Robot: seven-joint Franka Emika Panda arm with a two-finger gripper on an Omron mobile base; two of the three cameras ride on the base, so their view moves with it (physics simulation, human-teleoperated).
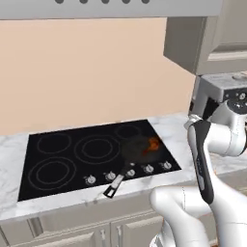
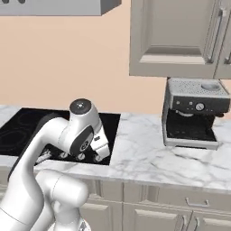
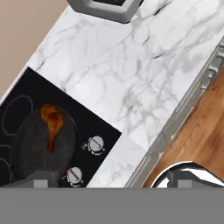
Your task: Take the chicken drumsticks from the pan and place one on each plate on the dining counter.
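Note:
The black pan (image 1: 136, 150) sits on the front right burner of the cooktop (image 1: 72, 154), its long handle (image 1: 116, 183) reaching over the counter's front edge. One orange-brown chicken drumstick lies in the pan; in the hand view it reads as one golden-brown shape (image 3: 52, 123) inside the pan (image 3: 35, 148). My gripper (image 3: 111, 179) hovers high above the counter to the pan's right, open wide with nothing between its fingertips (image 3: 41, 180). The plates and the dining counter are out of view.
A grey coffee machine (image 2: 191, 113) stands on the marble counter (image 2: 144, 155) right of the cooktop. Control knobs (image 3: 95, 143) line the cooktop's front edge. Wall cabinets (image 2: 176, 36) hang above, and wood floor (image 3: 199, 131) lies in front of the counter.

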